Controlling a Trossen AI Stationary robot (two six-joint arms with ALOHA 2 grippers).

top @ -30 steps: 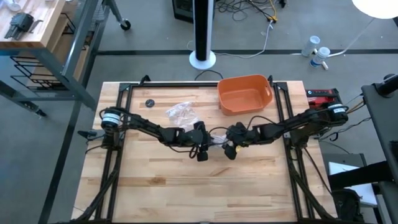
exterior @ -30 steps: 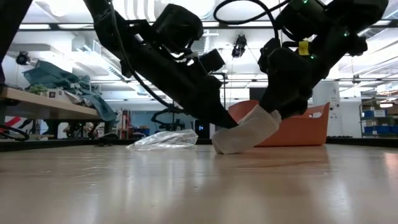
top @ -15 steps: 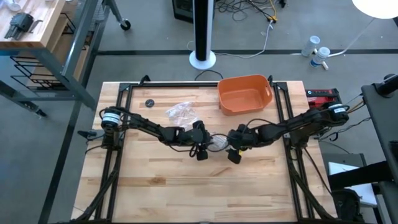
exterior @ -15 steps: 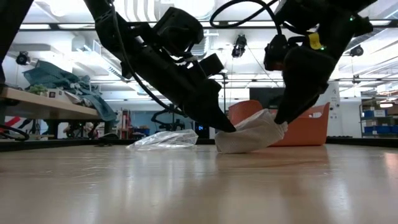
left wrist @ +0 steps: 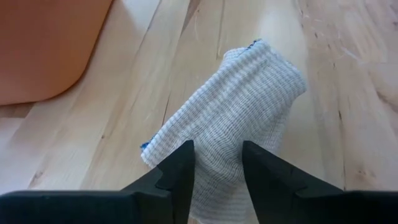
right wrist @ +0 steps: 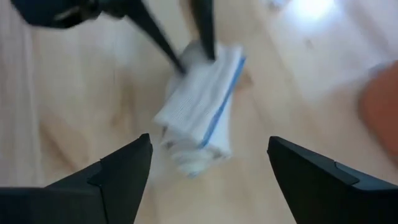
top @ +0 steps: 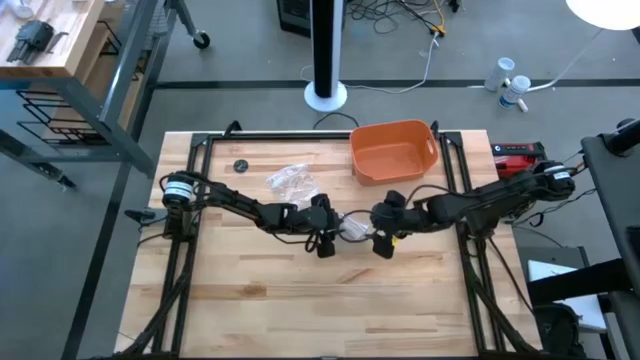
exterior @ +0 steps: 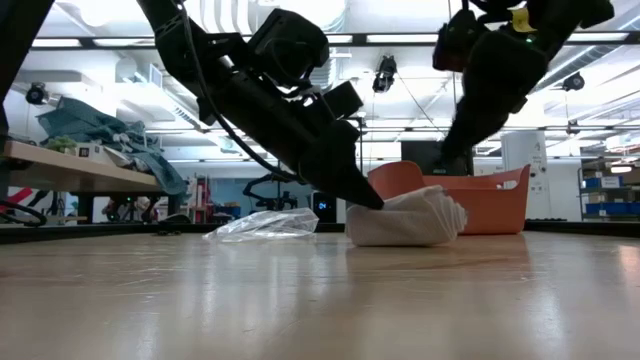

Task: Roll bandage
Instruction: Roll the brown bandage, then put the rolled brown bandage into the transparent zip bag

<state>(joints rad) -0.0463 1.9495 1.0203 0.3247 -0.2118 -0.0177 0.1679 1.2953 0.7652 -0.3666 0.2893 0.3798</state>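
The bandage (top: 352, 228), an off-white ribbed gauze roll with a thin blue edge thread, lies on its side on the wooden table at mid-table; it also shows in the low view (exterior: 405, 220) and both wrist views (left wrist: 236, 99) (right wrist: 199, 106). My left gripper (left wrist: 216, 165) reaches in from the table's left and is shut on the bandage's near end. My right gripper (right wrist: 208, 180) hangs open above and to the right of the bandage (exterior: 455, 150), touching nothing. My left gripper pinches the bandage's end nearest the left arm (left wrist: 214, 146) between its two fingers. The fingers (exterior: 362, 198) slant down from the table's left. The bandage rests on the table, lying roughly level.
An orange tub (top: 393, 150) stands at the far edge behind the bandage. A crumpled clear plastic wrapper (top: 292, 180) lies just left of centre, and a small dark disc (top: 241, 165) beyond it. Bare wood stretches across the table's near half.
My right gripper has risen away from the bandage and drawn toward the table's right, rolling a little. The bandage's right end, which stood raised at that gripper, has sunk onto the table, so it now lies level. Its left end stayed in my left gripper.
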